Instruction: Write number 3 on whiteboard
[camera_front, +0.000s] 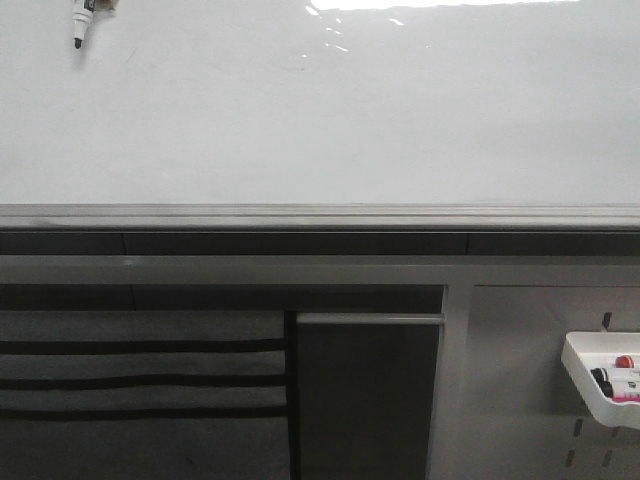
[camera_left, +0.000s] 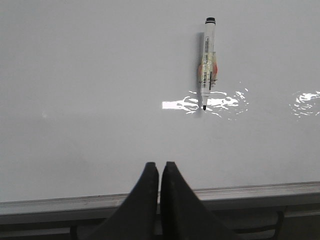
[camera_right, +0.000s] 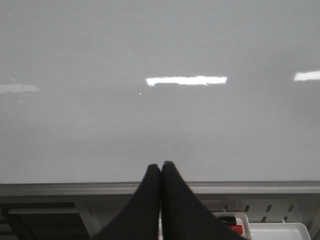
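Closest to the lens: left gripper (camera_left: 160, 166), bottom centre of the left wrist frame, jaws pressed together on nothing. Right gripper (camera_right: 161, 165), same spot in the right wrist frame, also pressed together, empty.

Whiteboard (camera_front: 320, 110) fills the upper half of the front frame, glare strip at its top edge, grey rail (camera_front: 320, 215) running full width under it. No number 3 anywhere on the board; surface blank in all three views.

Marker (camera_left: 206, 62) clipped upright on the board, tip down, upper centre-right of the left wrist frame; in the front frame only its tip shows at the upper left corner (camera_front: 78, 25). White tray (camera_front: 600, 385) at lower right of the front frame holds more markers.

Risks, judged:
- Jaws must spread before the grab. Closing in while shut would knock the marker out of its clip.
- Marker is well above the left gripper. An off-centre pinch could tilt it, giving a skewed tip and a broken stroke.
- Cap looks off, so a stray touch during pickup would leave unwanted ink.
- Glare sits right at the tip and may hide it.
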